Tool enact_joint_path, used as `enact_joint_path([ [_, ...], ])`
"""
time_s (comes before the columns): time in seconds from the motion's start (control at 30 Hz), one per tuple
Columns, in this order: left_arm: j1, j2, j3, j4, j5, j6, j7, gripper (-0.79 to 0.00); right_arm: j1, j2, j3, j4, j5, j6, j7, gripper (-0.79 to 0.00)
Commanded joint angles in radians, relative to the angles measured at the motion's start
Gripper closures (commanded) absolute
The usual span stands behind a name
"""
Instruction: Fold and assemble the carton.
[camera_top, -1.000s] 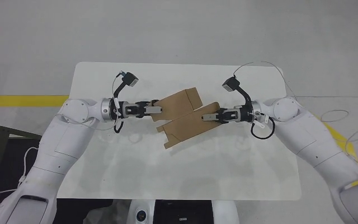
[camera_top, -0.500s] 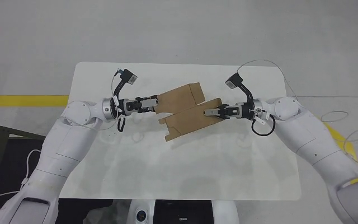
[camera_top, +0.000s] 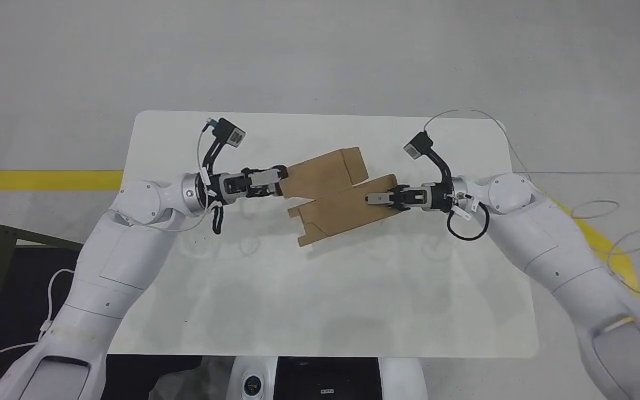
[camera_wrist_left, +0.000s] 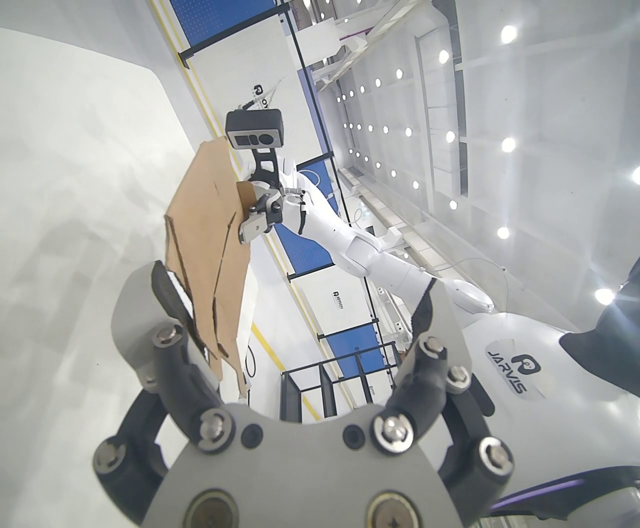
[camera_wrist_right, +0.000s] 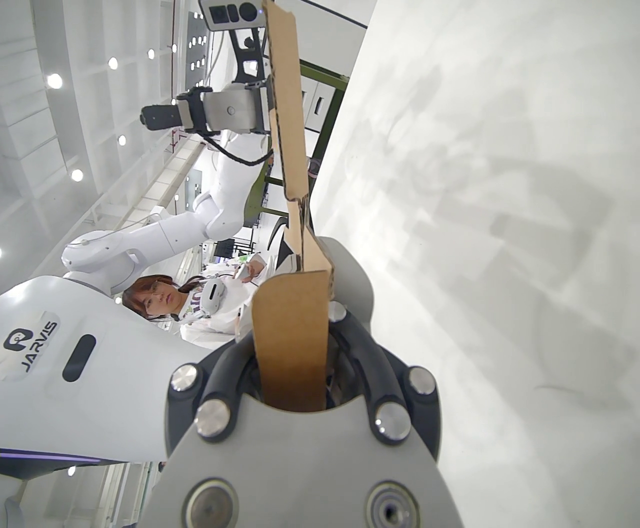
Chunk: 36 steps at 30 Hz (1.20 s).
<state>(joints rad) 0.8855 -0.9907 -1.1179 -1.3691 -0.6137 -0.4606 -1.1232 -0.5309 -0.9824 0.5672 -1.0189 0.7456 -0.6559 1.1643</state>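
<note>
White table (camera_top: 330, 300), yellow floor stripe (camera_top: 60, 180)

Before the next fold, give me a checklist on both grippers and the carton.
1. Right gripper shut on the carton: ok.
2. Left gripper gripping the carton: not ok; it is open, with one finger at the carton's edge.
3. Carton opened into a box: not ok; it is flat.
4. Carton between both arms, over the table: ok.
5. Carton's low corner off the table: ok.

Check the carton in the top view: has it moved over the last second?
Yes. The carton has shifted slightly toward the far edge of the table, away from the robot; its near corner now lies farther from the table's near edge.
</note>
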Motion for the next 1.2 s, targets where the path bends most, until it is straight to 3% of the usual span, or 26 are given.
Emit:
enact_joint_path([
  [0.0, 0.003, -0.001, -0.002, -0.005, -0.003, 0.004, -0.002, -0.785, 0.000, -0.004, 0.004, 0.010, 0.000, 0.001, 0.001, 0.000],
  [0.6, 0.008, -0.008, -0.023, -0.034, 0.005, 0.028, 0.005, -0.785, -0.008, -0.035, 0.041, 0.041, -0.025, 0.010, 0.010, 0.000],
  [1.17, -0.013, -0.032, 0.024, 0.024, 0.055, 0.022, 0.053, -0.785, -0.027, -0.046, 0.092, 0.019, -0.051, 0.018, 0.017, 0.000],
])
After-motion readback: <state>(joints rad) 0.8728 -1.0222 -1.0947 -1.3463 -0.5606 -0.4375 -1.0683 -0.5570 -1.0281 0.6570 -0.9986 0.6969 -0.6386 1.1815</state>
